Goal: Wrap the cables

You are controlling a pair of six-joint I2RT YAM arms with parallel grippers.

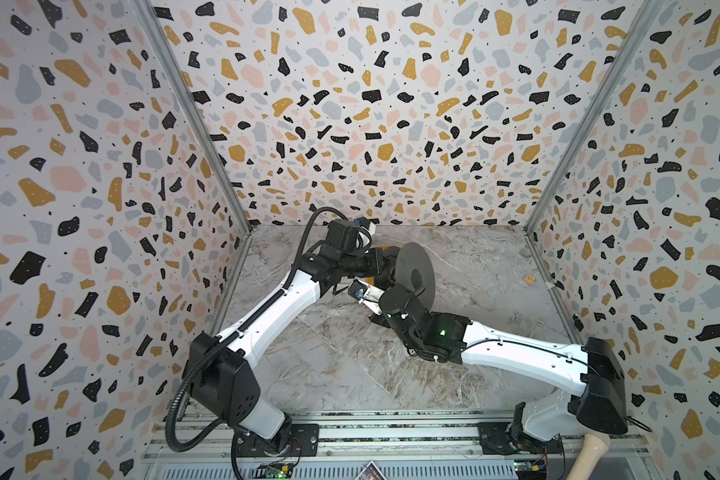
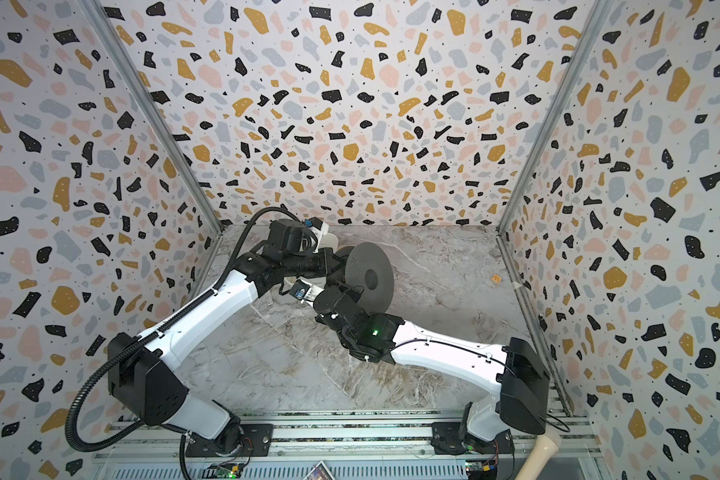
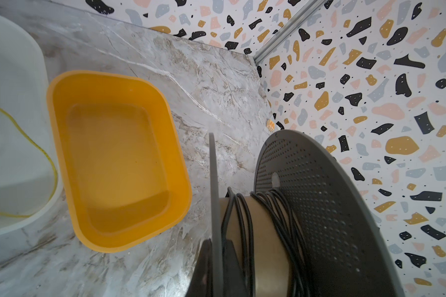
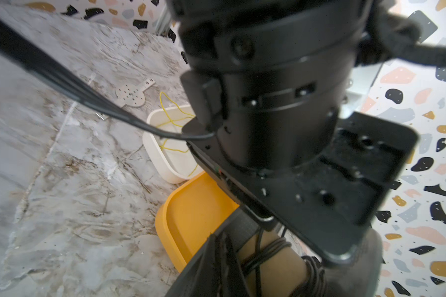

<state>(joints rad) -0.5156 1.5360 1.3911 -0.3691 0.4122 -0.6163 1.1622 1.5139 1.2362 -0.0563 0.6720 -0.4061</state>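
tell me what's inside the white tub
A thin yellow cord lies looped in the white tub. A black robot wrist covers part of the tub, so the rest is unseen.

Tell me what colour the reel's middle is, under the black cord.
The reel has a tan core, like cardboard; left wrist view shows it best.

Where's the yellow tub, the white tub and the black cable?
yellow tub (image 3: 119, 159): left wrist view, its bare floor.
white tub (image 3: 16, 64): left wrist view, its inner wall.
black cable (image 3: 278, 210): left wrist view, its wound strands.
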